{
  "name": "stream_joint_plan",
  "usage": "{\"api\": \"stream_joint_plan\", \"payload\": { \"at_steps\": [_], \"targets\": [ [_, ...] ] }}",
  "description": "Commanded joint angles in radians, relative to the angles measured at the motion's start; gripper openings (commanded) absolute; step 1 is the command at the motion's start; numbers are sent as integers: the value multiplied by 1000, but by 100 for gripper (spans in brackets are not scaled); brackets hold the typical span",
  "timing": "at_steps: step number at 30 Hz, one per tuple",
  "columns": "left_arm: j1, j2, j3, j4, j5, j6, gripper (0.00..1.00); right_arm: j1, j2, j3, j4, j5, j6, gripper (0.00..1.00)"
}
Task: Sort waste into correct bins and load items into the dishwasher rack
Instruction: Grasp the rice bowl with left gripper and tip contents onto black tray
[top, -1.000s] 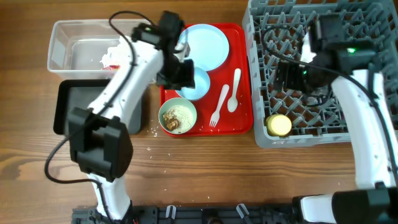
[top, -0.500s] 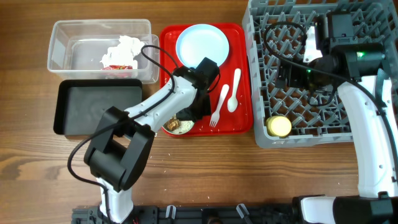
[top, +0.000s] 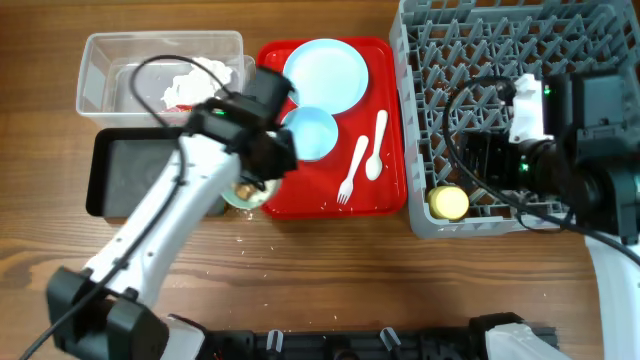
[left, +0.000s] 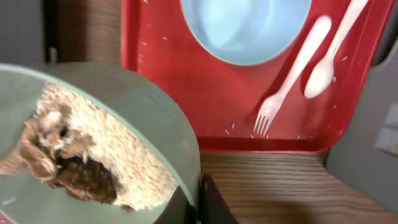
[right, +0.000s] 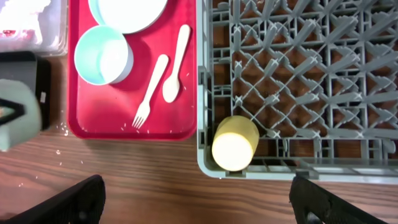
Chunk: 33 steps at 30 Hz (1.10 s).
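Note:
My left gripper (top: 258, 172) is shut on the rim of the pale green bowl (top: 243, 193), which holds rice-like scraps with brown bits (left: 93, 155). The bowl is held tilted off the red tray's left edge, beside the black tub (top: 125, 175). In the left wrist view the fingers (left: 196, 202) pinch the bowl's rim (left: 168, 124). The clear tub (top: 100, 75) holds white tissue (top: 200, 75) and the red-and-white wrapper (top: 180, 100). The blue plate (top: 325, 75), blue bowl (top: 308, 132), fork (top: 350, 172) and spoon (top: 377, 148) lie on the tray. The yellow cup (top: 448, 202) lies in the grey rack (top: 480, 50). My right gripper (right: 199, 205) is open and empty above the rack's front edge.
The red tray (top: 385, 200) sits between the tubs and the rack. Loose rice grains lie on the tray and on the wood in front of it. The right arm's black body (top: 590, 120) hangs over the rack's right half.
My left gripper took the pale green bowl off the tray and carried it left toward the black tub. The right arm moved toward the rack's front.

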Motion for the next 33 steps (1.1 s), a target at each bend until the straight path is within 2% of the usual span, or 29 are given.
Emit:
{"api": "stream_joint_plan", "payload": {
  "at_steps": [1,9,12,15,21,25,28,33],
  "targets": [
    [203,-24,-6,-11,197,209,4,1,33,6,6,10,-10,97],
    [727,32,-110,13,780,643,4,2,89,6,14,10,-10,97],
    [853,145,-131,16,959,743,4,2,90,6,22,10,-10,97],
    [920,256,-131,8,1129,798,4,2,90,6,20,10,-10,97],
    [967,343,-132,-22,1304,799,4,2,90,6,20,10,-10,97],
    [1028,343,-132,-23,1357,794,4,2,90,6,20,10,-31,98],
    [1055,343,-132,-48,1489,734,4,2,90,6,19,10,-36,98],
    [1057,343,-132,-66,1496,663,4,2,90,6,16,9,-36,98]
  ]
}}
